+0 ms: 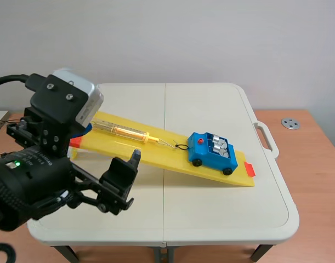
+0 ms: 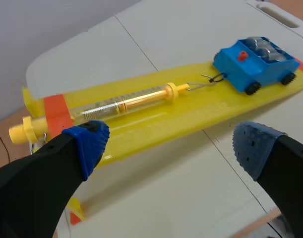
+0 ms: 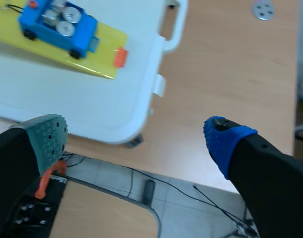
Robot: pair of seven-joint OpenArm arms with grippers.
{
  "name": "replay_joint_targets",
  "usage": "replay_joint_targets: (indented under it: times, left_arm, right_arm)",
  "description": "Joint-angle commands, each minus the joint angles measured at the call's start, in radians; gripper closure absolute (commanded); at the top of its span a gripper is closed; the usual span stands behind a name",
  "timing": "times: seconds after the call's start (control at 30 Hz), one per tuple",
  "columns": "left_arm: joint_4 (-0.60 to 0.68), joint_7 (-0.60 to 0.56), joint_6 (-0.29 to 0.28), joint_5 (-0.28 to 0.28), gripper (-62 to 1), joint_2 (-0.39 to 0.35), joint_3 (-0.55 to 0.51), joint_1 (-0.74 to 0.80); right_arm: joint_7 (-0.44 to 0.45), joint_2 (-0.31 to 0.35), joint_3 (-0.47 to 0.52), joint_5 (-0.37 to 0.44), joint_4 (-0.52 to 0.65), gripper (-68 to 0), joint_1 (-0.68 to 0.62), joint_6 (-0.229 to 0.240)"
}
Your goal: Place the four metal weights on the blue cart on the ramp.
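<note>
On the ramp's [image 1: 156, 156] low right end, the blue cart [image 1: 212, 153] is sitting with seemingly all 4 metal weights [image 1: 221, 146] aboard, while the left gripper [image 2: 171, 146] and right gripper [image 3: 136, 139] are hanging open and empty, so a stray sweep risks jolting the cart and spilling them.

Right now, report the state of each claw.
The left claw: open, holding nothing.
The right claw: open, holding nothing.
</note>
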Motion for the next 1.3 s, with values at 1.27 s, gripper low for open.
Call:
replay_joint_targets:
  times: [1.27]
  left_arm:
    - [0.266,-0.010,0.057,-0.188,-62.3,-0.048,-0.116,0.228]
  right_arm:
    - [0.357,-0.053,-0.441,-0.271,0.007,-66.1,0.148,-0.014]
